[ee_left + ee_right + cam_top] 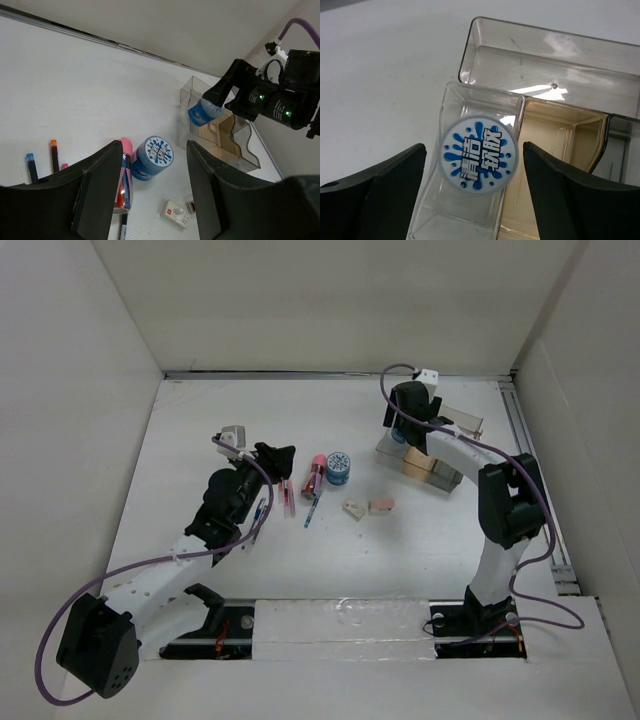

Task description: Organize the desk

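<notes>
**Blue tin going into the organizer**

Your right hand (474,146) spans a round blue tin (479,155), fingers opening away from its sides. It is over the clear end compartment of the organizer (545,55) at the far right of the worktop (200,430). Whether the tin already rests on the compartment floor is hard to say. I judge this the placing step: the tin is being released. Your left hand (277,453) hangs half open and empty above a second tin (152,157) and loose pens (311,508) mid-worktop.
</notes>
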### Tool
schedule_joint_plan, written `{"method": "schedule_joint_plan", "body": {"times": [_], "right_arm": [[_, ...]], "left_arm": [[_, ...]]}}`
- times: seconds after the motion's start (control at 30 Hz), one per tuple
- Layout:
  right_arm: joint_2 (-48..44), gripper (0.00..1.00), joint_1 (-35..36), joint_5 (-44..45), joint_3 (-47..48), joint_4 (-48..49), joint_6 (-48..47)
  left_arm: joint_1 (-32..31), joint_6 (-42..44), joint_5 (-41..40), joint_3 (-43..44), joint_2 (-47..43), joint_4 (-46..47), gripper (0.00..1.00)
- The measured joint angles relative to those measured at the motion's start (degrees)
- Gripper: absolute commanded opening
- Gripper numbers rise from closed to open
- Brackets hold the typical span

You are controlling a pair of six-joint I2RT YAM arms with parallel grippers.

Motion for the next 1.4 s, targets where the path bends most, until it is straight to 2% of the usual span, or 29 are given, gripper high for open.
{"method": "schedule_joint_plan", "body": {"times": [0.03, 0.13, 0.23, 0.3, 0.33, 0.43, 0.47, 0.5, 0.57, 0.6, 0.63, 0.67, 0.7, 0.83, 1.17, 1.3, 1.33, 1.4], "right_arm": [[0.0, 0.91, 0.0, 0.22, 0.42, 0.07, -0.07], [0.0, 0.99, 0.0, 0.7, 1.81, 0.31, -0.15], [0.0, 0.98, 0.02, 1.16, 2.62, 0.57, -0.35], [0.0, 0.82, 0.09, 1.42, 2.62, 0.52, -0.44], [-0.04, 0.58, 0.26, 1.53, 2.56, 0.52, -0.35], [-2.14, 0.17, 2.08, 1.6, -0.42, 1.6, 0.37], [-3.65, 0.16, 3.45, 1.36, -2.67, 2.73, 0.72], [-5.29, 0.16, 5.03, 0.98, -5.03, 3.96, 1.09], [-8.55, 0.35, 9.94, -0.37, -9.68, 5.53, 1.51], [-9.35, 0.51, 12.66, -0.81, -11.06, 5.95, 1.57], [-9.73, 0.88, 15.15, -1.42, -11.85, 6.16, 1.7], [-9.79, 0.97, 17.99, -1.9, -12.39, 6.43, 1.53], [-9.79, 1.0, 20.59, -2.32, -12.74, 6.45, 0.81], [-9.66, 1.0, 26.8, -3.48, -13.22, 5.68, 0.28], [0.92, 0.98, 24.37, -1.33, -4.24, -0.2, 0.07], [2.6, 0.87, 23.74, -1.03, -3.37, -1.33, 0.22], [2.99, 0.78, 23.61, -0.98, -3.04, -1.33, 0.26], [3.48, 0.71, 23.28, -1.18, -2.49, -1.25, 0.37]], "left_arm": [[0.0, 0.0, 0.0, 0.0, 0.02, 0.0, 0.5], [0.0, 0.0, -0.02, 0.0, 0.04, 0.02, 0.5], [0.0, 0.0, -0.02, 0.0, 0.04, 0.02, 0.5], [0.0, 0.0, -0.04, 0.0, 0.04, 0.02, 0.5], [0.0, 0.0, -0.04, -0.02, 0.04, 0.02, 0.5], [0.0, -0.02, -0.04, 0.0, 0.02, 0.02, 0.49], [0.0, -0.04, -0.13, 0.0, 0.0, 0.0, 0.49], [0.0, -0.07, -0.28, -0.02, 0.0, 0.02, 0.49], [0.0, -0.24, -0.76, 0.0, -0.13, -0.07, 0.49], [0.0, -0.26, -1.03, -0.02, -0.26, -0.07, 0.48], [0.0, -0.33, -1.33, -0.07, -0.48, -0.07, 0.48], [0.0, -0.42, -1.7, -0.26, -0.85, 0.0, 0.48], [0.0, -0.46, -2.05, -0.48, -1.27, -0.02, 0.48], [0.0, -0.7, -2.56, -0.76, -1.79, -0.02, 0.48], [0.0, -0.85, -2.64, -0.76, -1.81, -0.09, 0.48], [0.0, -0.87, -2.6, -0.76, -1.84, -0.07, 0.48], [0.0, -0.87, -2.6, -0.76, -1.84, -0.07, 0.48], [0.0, -0.9, -2.58, -0.76, -1.84, -0.07, 0.48]]}}
